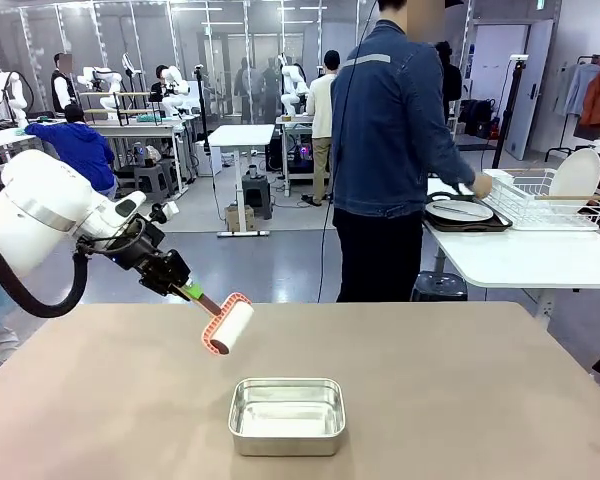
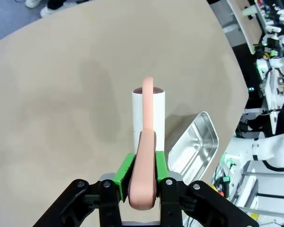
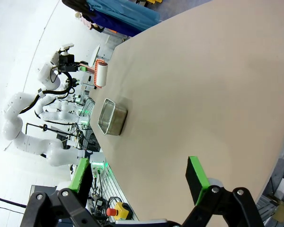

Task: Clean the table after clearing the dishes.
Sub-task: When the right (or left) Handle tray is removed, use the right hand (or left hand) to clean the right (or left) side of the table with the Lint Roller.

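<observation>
Left wrist view: my left jaws are clenched on the salmon-pink handle of a lint roller [image 2: 148,113], one green pad [image 2: 125,170] pressed to each side of it. The white roll points away from me, above the surface [image 2: 61,94]. A soft shadow lies on the surface to one side of the roll.

Just beside the roller sits a small square steel pan [image 2: 194,146], with nothing inside that I can see.

In the right wrist view, my right jaws stand released, the green pads [image 3: 196,179] spread wide with nothing between them, above a bare stretch of the surface [image 3: 203,85]. Farther off across it are the pan [image 3: 112,117] and the roller [image 3: 100,75].

In the front view, the pan [image 1: 286,415] rests near my edge of the beige surface [image 1: 460,400], about at the middle. The roller [image 1: 230,326] hangs tilted beyond it, left of centre, near the far edge.

Past the far edge a person [image 1: 385,150] in a denim jacket stands with the back turned to me. One hand [image 1: 482,185] reaches to a white side table [image 1: 520,260] at the far right. There a white plate [image 1: 458,210] with cutlery lies on a dark tray [image 1: 470,224]. Beside it, a wire rack [image 1: 525,205] holds another white plate [image 1: 577,175] on edge.
</observation>
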Available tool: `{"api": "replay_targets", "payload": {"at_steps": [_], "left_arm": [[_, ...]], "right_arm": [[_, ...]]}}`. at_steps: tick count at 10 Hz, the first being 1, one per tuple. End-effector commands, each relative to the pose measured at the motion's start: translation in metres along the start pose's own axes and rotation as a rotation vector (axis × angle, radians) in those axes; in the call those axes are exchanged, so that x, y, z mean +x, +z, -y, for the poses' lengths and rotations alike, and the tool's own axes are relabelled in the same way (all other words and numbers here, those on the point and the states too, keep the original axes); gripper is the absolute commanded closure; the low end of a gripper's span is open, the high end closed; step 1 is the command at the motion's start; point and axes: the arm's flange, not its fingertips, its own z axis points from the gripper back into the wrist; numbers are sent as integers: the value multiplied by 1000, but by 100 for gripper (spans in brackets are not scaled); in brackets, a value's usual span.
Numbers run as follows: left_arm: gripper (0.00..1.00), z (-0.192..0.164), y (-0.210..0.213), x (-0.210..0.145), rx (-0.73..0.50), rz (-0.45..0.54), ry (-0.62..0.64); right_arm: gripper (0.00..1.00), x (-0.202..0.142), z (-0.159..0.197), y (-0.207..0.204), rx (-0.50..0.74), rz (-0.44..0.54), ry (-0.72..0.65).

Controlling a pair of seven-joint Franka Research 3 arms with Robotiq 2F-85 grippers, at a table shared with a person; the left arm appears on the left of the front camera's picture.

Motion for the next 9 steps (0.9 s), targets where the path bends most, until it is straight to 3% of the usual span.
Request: {"api": "replay_targets", "payload": {"at_steps": [1,3,4,5,9], "left_arm": [[100,4,16,10,-8,-21,-18],[100,4,16,10,-8,-21,-18],[77,3,7,5,-1,-2,-15],[77,-16,-11,14,17,-12,113],[77,-45,-16,-7,-54,-20,255]], "right_arm": [[0,0,-3,-1,9,12,3],[0,0,-3,-1,9,12,3],[0,0,-3,-1,9,12,3],[0,0,-3,-1,9,12,3],[0,0,-3,-1,9,12,3]]}}
